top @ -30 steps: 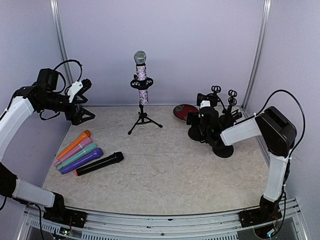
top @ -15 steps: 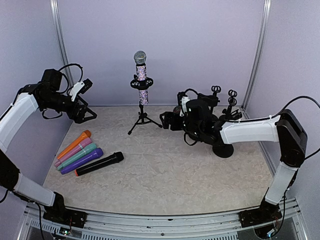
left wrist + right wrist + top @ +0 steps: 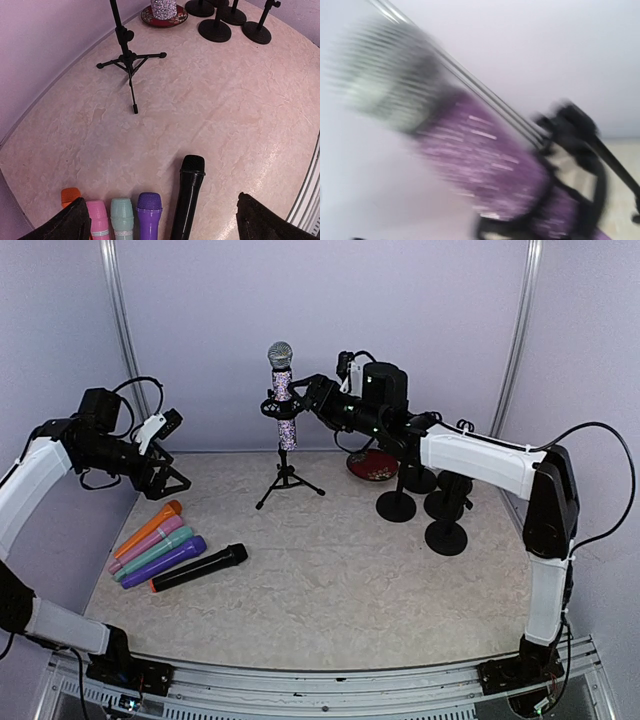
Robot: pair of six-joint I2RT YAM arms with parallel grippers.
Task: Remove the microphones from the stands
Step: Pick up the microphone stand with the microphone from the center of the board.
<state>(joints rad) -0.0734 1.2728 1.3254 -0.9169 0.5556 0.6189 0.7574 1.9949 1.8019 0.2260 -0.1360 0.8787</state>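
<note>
Top external: right gripper point(image 3: 312, 392), a second ago low among spare bases point(image 3: 446, 538) at 3 o'clock, now at 3 o'clock of microphone point(image 3: 283, 390); its opening blurred, cannot tell; microphone upright in stand point(image 3: 287, 480), 11 o'clock; left gripper point(image 3: 176, 450) wide, empty; grasp likely next.

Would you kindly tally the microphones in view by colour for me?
Sparkly purple microphone, on the tripod stand: 1
Orange microphone: 1
Pink microphone: 1
Teal microphone: 1
Plain purple microphone: 1
Black microphone: 1
Total: 6
</note>
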